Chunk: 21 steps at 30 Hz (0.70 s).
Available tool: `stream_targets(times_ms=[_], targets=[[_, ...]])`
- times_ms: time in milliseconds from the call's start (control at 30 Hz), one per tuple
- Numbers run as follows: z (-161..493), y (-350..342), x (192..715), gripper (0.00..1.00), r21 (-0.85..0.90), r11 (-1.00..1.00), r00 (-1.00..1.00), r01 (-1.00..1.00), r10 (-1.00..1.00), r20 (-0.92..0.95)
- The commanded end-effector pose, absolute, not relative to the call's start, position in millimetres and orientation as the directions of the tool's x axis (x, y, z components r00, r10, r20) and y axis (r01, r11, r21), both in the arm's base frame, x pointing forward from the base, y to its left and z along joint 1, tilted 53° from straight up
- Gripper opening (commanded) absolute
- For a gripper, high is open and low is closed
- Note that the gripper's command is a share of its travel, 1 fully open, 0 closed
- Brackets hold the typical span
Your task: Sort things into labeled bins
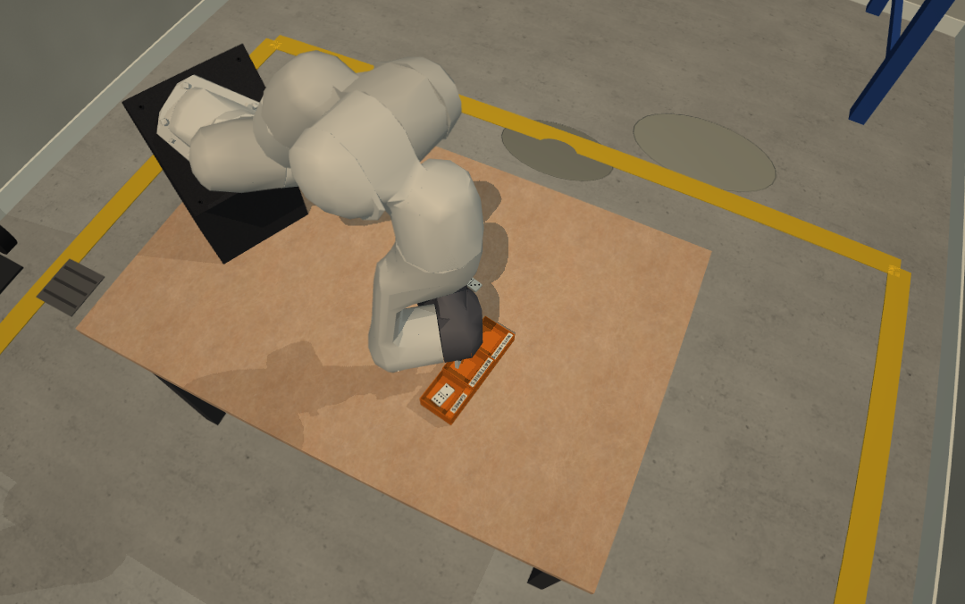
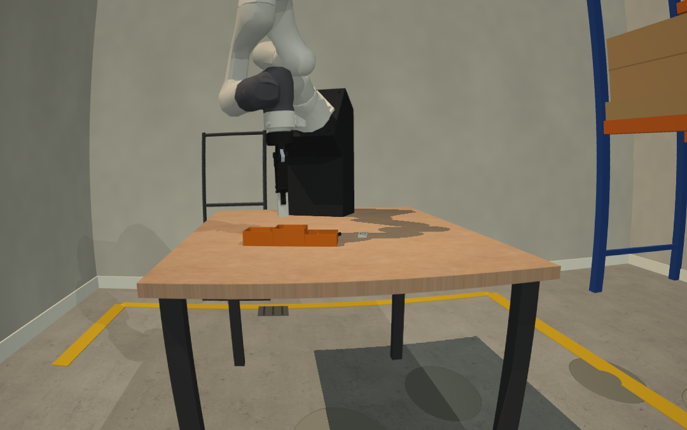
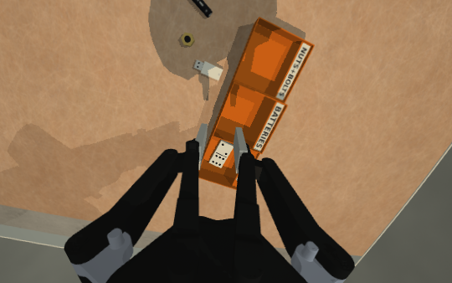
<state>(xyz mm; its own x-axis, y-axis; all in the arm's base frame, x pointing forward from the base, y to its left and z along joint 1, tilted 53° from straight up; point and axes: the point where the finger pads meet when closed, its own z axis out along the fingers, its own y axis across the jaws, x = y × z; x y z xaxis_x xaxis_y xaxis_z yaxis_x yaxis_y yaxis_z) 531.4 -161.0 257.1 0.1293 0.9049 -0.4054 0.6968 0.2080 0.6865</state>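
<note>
Three orange bins stand in a row (image 1: 470, 370) on the table. In the wrist view they read NUTS+BOLTS (image 3: 269, 54), BATTERIES (image 3: 244, 110), and an end bin (image 3: 218, 161) whose label my fingers hide. A white domino (image 3: 221, 154) lies flat in that end bin; it also shows in the top view (image 1: 443, 393). My gripper (image 3: 220, 135) (image 2: 282, 207) hangs above the bin row, its fingers a little apart with nothing between them. A USB stick (image 3: 208, 69), a brass nut (image 3: 187, 39) and a black slim thing (image 3: 201, 6) lie on the table beside the bins. A second domino (image 1: 474, 284) lies behind the arm.
The robot's black base (image 2: 324, 152) stands at the back of the table. The table's front edge is close behind my gripper in the wrist view. A blue rack (image 2: 633, 126) stands off the table to the right.
</note>
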Motion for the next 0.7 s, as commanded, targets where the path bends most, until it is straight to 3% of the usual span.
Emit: stream_targets(times_ms=[0,667], targets=[[246.5,-144.9,534.1,0.25,0.611,0.343,0.033,0.714,0.854,-0.519],[169.1,-16.6,541.9,0.25,0.307,0.743,-0.365,0.595,0.59,-0.72]])
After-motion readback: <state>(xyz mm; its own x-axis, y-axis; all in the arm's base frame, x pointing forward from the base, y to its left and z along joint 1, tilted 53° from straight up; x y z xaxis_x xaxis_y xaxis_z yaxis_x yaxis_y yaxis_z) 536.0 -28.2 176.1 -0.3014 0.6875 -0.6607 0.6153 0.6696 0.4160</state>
